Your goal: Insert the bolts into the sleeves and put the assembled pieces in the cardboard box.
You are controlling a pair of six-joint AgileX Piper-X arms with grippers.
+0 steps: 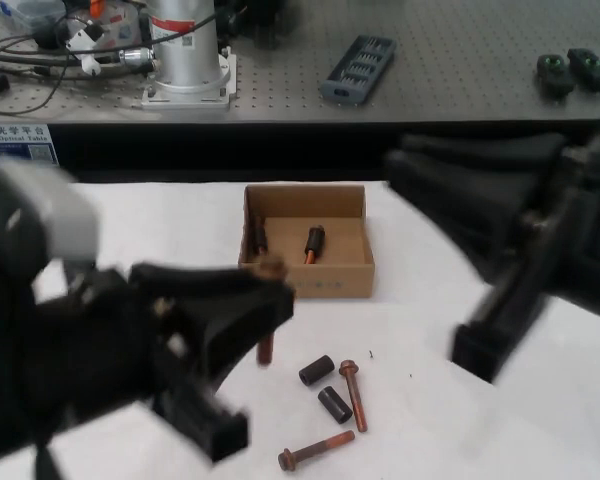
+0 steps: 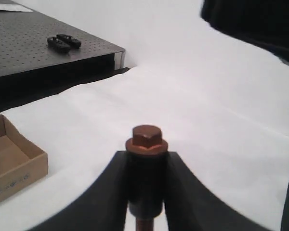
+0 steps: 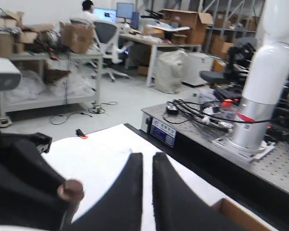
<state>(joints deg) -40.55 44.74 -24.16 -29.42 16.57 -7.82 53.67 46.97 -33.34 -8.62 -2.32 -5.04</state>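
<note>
My left gripper [image 2: 145,161] is shut on a black sleeve [image 2: 144,185] with a copper bolt [image 2: 146,138] through it, hex head up. In the high view this gripper [image 1: 270,298] hangs in front of the cardboard box [image 1: 310,275], and the bolt shank [image 1: 266,348] pokes out below. The box holds two assembled pieces [image 1: 313,241]. On the white sheet lie two loose sleeves [image 1: 317,370] [image 1: 334,403] and two loose bolts [image 1: 353,395] [image 1: 315,450]. My right gripper [image 3: 147,192] is shut and empty, raised at the right [image 1: 477,358].
A perforated metal bench [image 1: 460,60] runs behind the white sheet, with an arm base [image 1: 185,50], cables, a blue rack [image 1: 358,68] and small black parts [image 1: 572,70]. The box corner [image 2: 12,161] lies beside my left gripper.
</note>
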